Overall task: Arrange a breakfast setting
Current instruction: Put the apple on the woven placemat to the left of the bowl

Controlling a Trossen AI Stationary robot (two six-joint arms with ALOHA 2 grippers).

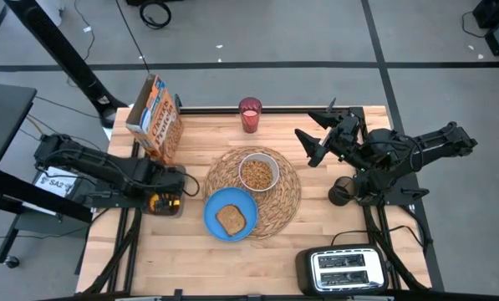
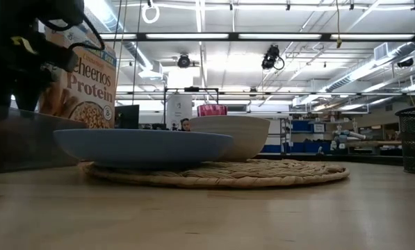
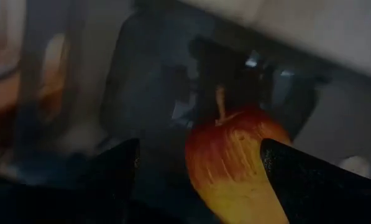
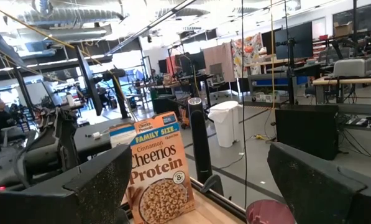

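Woven straw placemat, wooden table

Both arms are matte black, built of chunky jointed segments with black cables looped along them. The left arm carries a white label with dark lettering near its base. The right arm ends in blunt, wedge-shaped black fingers.

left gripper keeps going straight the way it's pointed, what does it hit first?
Most likely the red apple: it sits between the open left gripper fingers, nearer one finger. Depth is unclear, so contact may already be close.
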